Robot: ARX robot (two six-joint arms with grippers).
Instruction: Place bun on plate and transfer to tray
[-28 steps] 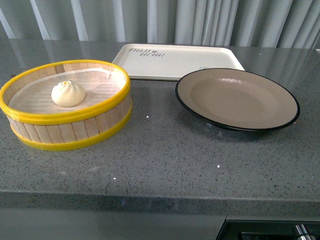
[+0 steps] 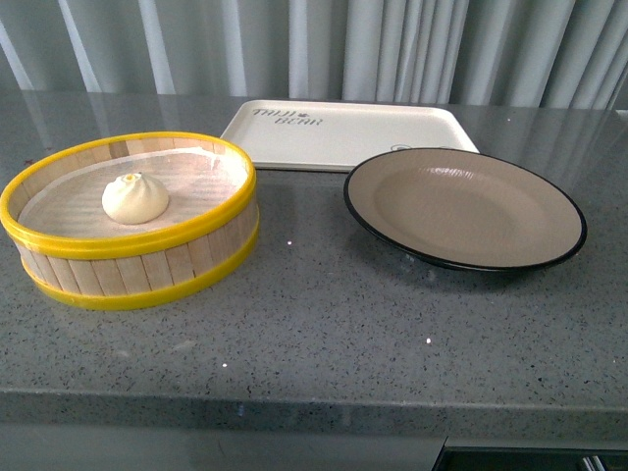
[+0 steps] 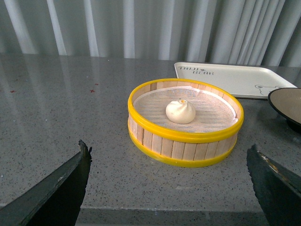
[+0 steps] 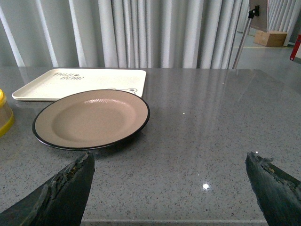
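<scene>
Left gripper (image 3: 168, 146): released, its two dark fingers (image 3: 61, 188) spread wide at the near side of the steamer basket (image 3: 183, 148), well short of it and touching nothing. Right gripper (image 4: 170, 155): likewise spread open, its fingers (image 4: 66, 190) low over the counter (image 4: 207, 141) on the near side of the plate (image 4: 89, 117). Neither arm enters the front view.

Change from half a second earlier: in the front view every object sits slightly lower in the frame, while their placement relative to one another is unchanged. The bun (image 2: 134, 197) lies as before on the white liner inside the steamer basket (image 2: 147, 265), left of centre and clear of the yellow rim.

Layout: the basket stands at the left of the counter (image 2: 324, 334) and the plate (image 2: 461, 211) at the right, with a strip of bare grey stone between them. The tray (image 2: 343, 132) lies behind both, beside the curtain (image 2: 343, 49). The plate's far rim overlaps the tray's near right corner in the front view; whether the two touch cannot be told.

Edges and room: the counter's front edge runs just ahead of basket and plate. Open stone extends to the left of the basket in the left wrist view and to the right of the plate in the right wrist view. The tray's surface (image 4: 80, 80) shows flat, bearing its dark lettering and a line drawing of a bear's face.
</scene>
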